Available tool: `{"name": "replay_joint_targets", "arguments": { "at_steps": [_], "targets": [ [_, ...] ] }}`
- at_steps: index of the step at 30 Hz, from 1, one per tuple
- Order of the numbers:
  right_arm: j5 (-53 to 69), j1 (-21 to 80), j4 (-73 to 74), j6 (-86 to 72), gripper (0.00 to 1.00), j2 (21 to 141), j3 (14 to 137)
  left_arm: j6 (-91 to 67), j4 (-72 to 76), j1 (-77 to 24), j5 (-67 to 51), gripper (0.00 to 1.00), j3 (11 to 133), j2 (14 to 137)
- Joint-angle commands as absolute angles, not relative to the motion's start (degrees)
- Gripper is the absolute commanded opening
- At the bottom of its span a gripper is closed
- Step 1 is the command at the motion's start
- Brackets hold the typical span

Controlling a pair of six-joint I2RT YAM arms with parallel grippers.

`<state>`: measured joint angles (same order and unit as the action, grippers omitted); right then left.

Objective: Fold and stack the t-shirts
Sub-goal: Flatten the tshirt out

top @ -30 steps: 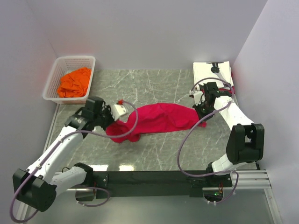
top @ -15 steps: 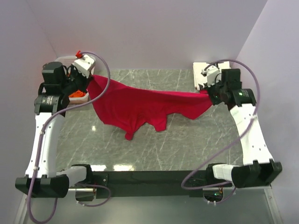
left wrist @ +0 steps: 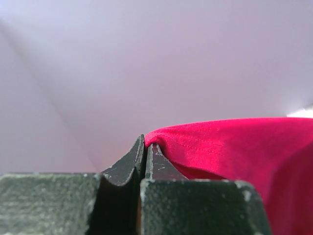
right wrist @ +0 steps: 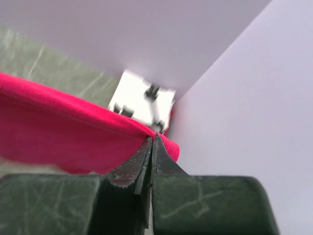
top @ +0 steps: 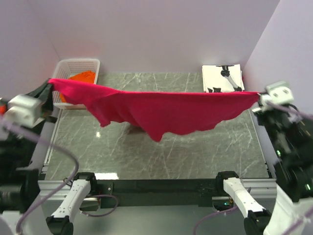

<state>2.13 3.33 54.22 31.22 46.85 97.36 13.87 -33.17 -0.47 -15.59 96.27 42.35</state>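
The crimson t-shirt (top: 161, 110) is held stretched in the air above the worktop (top: 195, 152), one corner pinched between the fully closed left fingers (left wrist: 131, 162) near the basket (top: 80, 61), the opposite corner clamped by the closed right fingers (right wrist: 134, 169).

The red t-shirt (top: 161, 110) is strung like a curtain across the whole middle, pinched tight in the left tool (left wrist: 145, 146) and the right tool (right wrist: 151, 143). That blocks any straight front-to-back pass at that height. Under its sagging hem the counter (top: 195, 156) is bare. Back corners are taken: the basket (top: 61, 66) with the orange tee (top: 82, 76) on the left, the white t-shirt (top: 215, 78) on the right. Walls (top: 146, 34) box in the left, back and right.
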Motion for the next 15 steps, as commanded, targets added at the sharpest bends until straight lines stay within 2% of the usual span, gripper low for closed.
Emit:
{"name": "replay_joint_targets", "arguments": {
  "at_steps": [1, 7, 15],
  "targets": [
    [-2.3, 3.0, 51.6, 31.7, 0.0, 45.0, 103.3, 11.8, -30.1, -0.1, -9.2, 0.01, 101.6, 42.1],
    [-3.1, 3.0, 49.9, 33.4, 0.0, 46.6, 112.1, 10.9, -30.1, -0.1, -8.3, 0.01, 108.6, 44.4],
    [-2.0, 3.1, 41.3, 34.7, 0.0, 49.3, 95.6, 13.3, -29.3, -0.1, -9.2, 0.01, 99.0, 47.5]
  ]
}}
